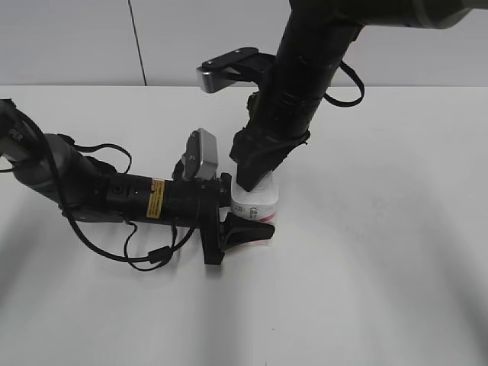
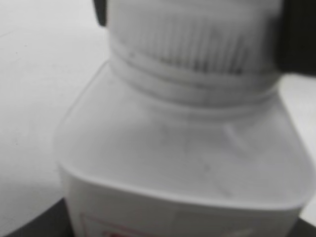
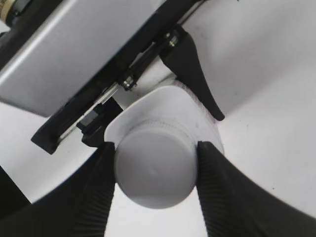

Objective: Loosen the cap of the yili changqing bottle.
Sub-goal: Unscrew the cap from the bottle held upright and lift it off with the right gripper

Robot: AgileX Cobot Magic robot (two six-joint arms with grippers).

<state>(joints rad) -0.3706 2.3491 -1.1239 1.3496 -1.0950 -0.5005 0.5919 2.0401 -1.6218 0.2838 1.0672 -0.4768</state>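
White cap [image 3: 154, 173] — right tool [image 3: 154, 181] clamped, bottle [image 1: 256, 206] gripped by left tool [image 1: 245, 212]

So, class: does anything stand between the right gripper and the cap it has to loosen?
Nothing visible does. The right gripper has a finger on each side of the cap, pressed against its ribbed side. The left gripper clamps the yili changqing bottle lower down, clear of the cap.

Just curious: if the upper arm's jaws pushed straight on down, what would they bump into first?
Their pads already clamp the cap; pushing on, they would probably meet the bottle shoulder below it.
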